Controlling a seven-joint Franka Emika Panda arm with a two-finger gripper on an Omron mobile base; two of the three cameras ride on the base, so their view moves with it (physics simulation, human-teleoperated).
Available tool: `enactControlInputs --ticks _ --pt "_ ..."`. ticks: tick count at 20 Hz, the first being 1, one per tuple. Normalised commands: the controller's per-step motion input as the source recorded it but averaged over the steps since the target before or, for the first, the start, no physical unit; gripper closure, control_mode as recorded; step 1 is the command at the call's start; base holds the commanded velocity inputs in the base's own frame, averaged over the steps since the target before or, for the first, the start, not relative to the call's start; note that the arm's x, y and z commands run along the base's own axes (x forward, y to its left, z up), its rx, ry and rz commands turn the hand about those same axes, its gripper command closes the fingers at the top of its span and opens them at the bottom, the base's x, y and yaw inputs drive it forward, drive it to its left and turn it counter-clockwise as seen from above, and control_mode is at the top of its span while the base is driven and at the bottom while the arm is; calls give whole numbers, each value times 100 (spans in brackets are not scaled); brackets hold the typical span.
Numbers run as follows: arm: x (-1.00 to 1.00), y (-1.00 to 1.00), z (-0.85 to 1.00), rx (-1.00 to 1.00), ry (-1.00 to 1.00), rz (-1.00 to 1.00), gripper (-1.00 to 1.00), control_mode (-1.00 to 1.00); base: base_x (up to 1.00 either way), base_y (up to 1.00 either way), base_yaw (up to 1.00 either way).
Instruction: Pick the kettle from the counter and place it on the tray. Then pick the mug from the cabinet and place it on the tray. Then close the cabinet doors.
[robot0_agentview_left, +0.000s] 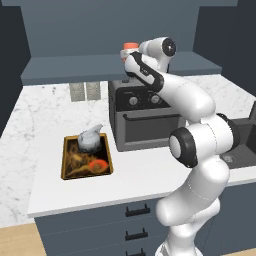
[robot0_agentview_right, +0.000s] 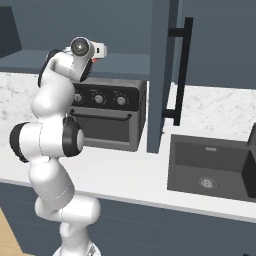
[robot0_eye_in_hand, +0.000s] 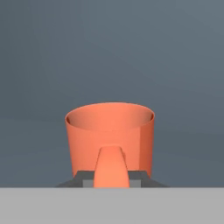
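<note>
1. The mug (robot0_eye_in_hand: 109, 138) is orange-red all over, handle included.
2. The kettle (robot0_agentview_left: 90, 139) is silver-grey metal.
3. The tray (robot0_agentview_left: 68, 167) has a dark brown mottled surface and a golden-yellow rim.
4. The counter (robot0_agentview_left: 40, 125) is plain white.
5. The cabinet (robot0_agentview_left: 100, 30) is dark grey-blue, and its door (robot0_agentview_right: 161, 75) matches, with a black bar handle (robot0_agentview_right: 182, 70).
6. The oven (robot0_agentview_left: 145, 117) is black and dark grey.
7. The sink (robot0_agentview_right: 212, 170) is dark grey.
8. The arm (robot0_agentview_left: 200, 145) is white with dark joints.
</note>
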Motion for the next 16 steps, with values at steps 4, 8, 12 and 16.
enactControlInputs --ticks 4,8,12,16 --pt "0 1 0 0 0 0 100 -100 0 0 0" --pt "-13 1 0 0 -1 0 100 -100 0 0 0" --pt "-78 0 0 0 -11 0 100 -100 0 0 0" --pt "-100 7 0 0 -8 8 100 -100 0 0 0"
